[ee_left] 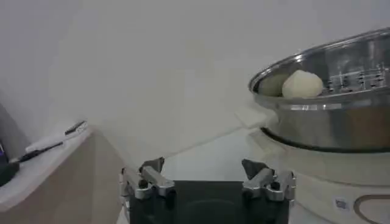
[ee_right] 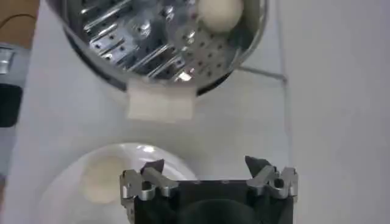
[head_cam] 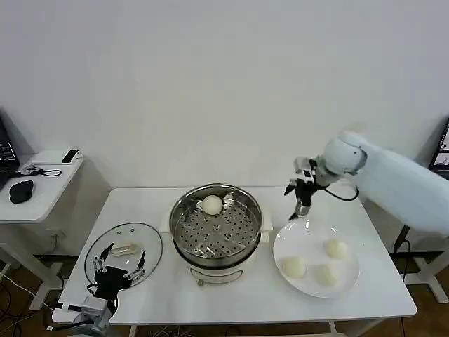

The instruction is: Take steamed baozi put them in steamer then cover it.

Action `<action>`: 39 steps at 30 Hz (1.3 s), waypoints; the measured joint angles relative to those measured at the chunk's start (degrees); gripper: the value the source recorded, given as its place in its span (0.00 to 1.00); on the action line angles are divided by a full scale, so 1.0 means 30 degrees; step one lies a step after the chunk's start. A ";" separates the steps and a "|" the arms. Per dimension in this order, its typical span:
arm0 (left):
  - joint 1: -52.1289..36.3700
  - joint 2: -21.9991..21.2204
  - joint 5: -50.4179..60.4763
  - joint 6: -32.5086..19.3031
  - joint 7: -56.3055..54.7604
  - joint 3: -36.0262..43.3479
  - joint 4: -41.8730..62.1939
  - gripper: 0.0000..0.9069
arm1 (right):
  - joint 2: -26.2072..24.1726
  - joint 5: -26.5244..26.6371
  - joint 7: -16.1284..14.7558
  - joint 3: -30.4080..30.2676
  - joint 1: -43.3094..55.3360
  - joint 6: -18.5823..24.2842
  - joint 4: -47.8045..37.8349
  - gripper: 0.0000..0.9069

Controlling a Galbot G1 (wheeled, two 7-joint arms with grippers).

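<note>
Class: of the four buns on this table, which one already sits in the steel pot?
The bun at the steamer's far rim, alone on the perforated tray. The other three lie on the white plate to its right.

Lab-like test room: bare white wall [head_cam: 224, 84], white table [head_cam: 140, 203], side desk [head_cam: 42, 186] with cables, mouse.

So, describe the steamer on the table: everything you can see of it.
The steamer is a round, shiny steel pot standing upright at the middle of the white table, on a pale base. Inside sits a perforated metal tray; whitish handles stick out at its sides. One baozi rests on the tray near the far rim. It is uncovered: the glass lid lies flat beside it, the plate opposite.
</note>
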 measured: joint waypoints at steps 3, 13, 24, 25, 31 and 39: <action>-0.0091 -0.0040 0.0001 0.0000 -0.0003 0.0028 0.0081 1.00 | 0.0032 -0.0107 -0.0310 -0.0189 -0.0379 -0.0224 -0.0058 1.00; -0.0278 -0.0153 0.0031 -0.0007 -0.0020 0.0045 0.0425 1.00 | 0.0364 -0.0757 -0.0662 -0.0537 -0.1692 -0.0472 -0.0287 1.00; -0.0313 -0.0163 0.0052 -0.0012 -0.0020 0.0072 0.0596 1.00 | 0.0342 -0.1262 -0.1165 -0.0602 -0.3099 -0.0269 -0.0201 1.00; -0.0327 -0.0163 0.0065 -0.0014 -0.0020 0.0071 0.0610 1.00 | 0.0340 -0.1321 -0.1211 -0.0618 -0.3189 -0.0235 -0.0182 1.00; -0.0351 -0.0184 0.0073 -0.0015 -0.0011 0.0070 0.0643 1.00 | 0.0437 -0.1627 -0.1282 -0.0661 -0.3621 -0.0067 -0.0316 1.00; -0.0330 -0.0197 0.0073 -0.0016 -0.0008 0.0060 0.0730 1.00 | 0.0532 -0.2200 -0.1330 -0.0620 -0.4092 0.0215 -0.0555 1.00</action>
